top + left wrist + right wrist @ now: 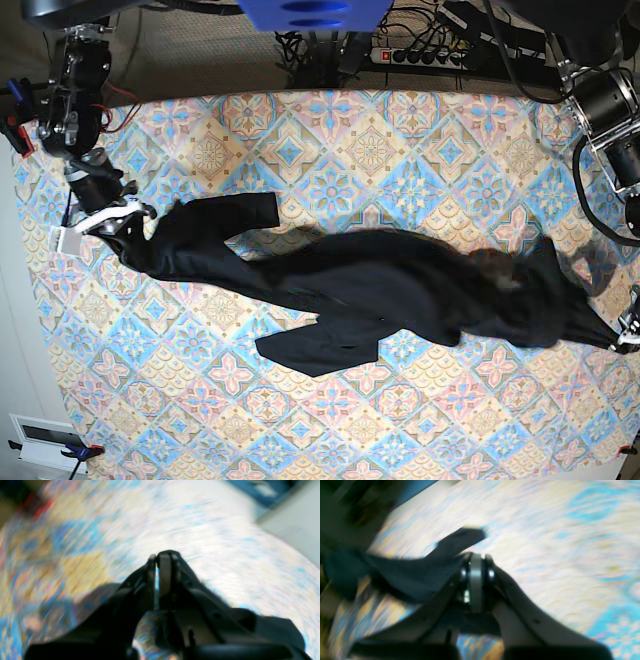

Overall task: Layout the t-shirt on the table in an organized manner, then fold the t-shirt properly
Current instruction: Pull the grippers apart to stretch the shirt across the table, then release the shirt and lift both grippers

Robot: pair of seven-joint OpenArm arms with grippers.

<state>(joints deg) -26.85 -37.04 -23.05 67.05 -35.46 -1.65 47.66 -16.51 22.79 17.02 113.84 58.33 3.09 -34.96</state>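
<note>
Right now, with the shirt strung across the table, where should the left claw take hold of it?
Probably the tapered end nearest the left claw, which looks shut on it already. The shirt is stretched in a long band, the right claw pinching its far end, and the left claw holding up this one.

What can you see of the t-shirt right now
The t-shirt is plain black, thin soft cloth, stretched in a twisted band across the table. One sleeve sticks up left of middle, another flap lies below. The right gripper is shut on its left end. Its right end is blurred near the left gripper, which is shut on it.
</note>
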